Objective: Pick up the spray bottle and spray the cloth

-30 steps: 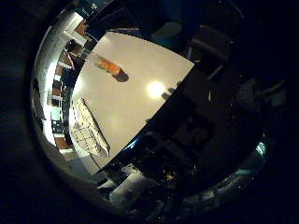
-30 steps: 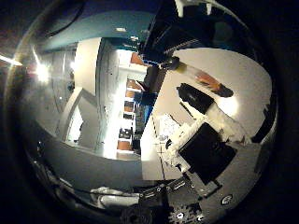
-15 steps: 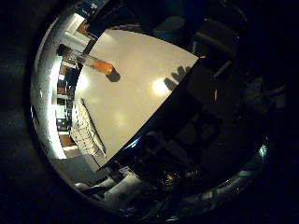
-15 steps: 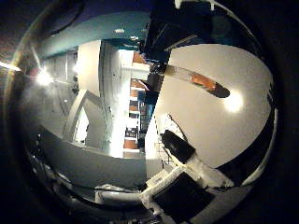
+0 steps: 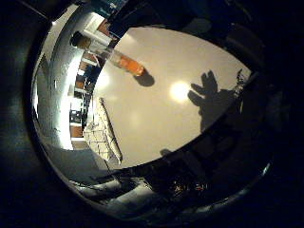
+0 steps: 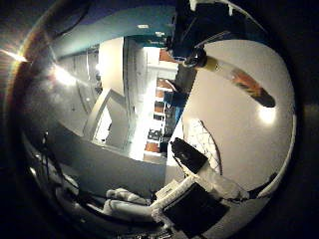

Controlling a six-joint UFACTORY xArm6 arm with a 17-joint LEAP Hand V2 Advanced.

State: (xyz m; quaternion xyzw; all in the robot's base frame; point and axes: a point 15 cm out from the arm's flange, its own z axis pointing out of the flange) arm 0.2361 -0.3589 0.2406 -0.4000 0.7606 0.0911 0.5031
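A pale counter (image 5: 156, 118) carries the upright spray bottle (image 5: 114, 57), well apart from the checked cloth (image 5: 105, 130). The hand (image 6: 209, 184) hangs above, spread, empty. Bottle likely light, slick; grasp its body.

Spray bottle (image 5: 118, 58): stands upright on the pale tabletop, clear body, orange liquid in the lower part, dark spray head on top; casts a small dark shadow at its base. Cloth (image 5: 105, 135): white with a grid pattern, lying folded on the same tabletop near its edge. In the little finger side view the cloth lies toward 7 o'clock from the bottle, well apart, not touching.
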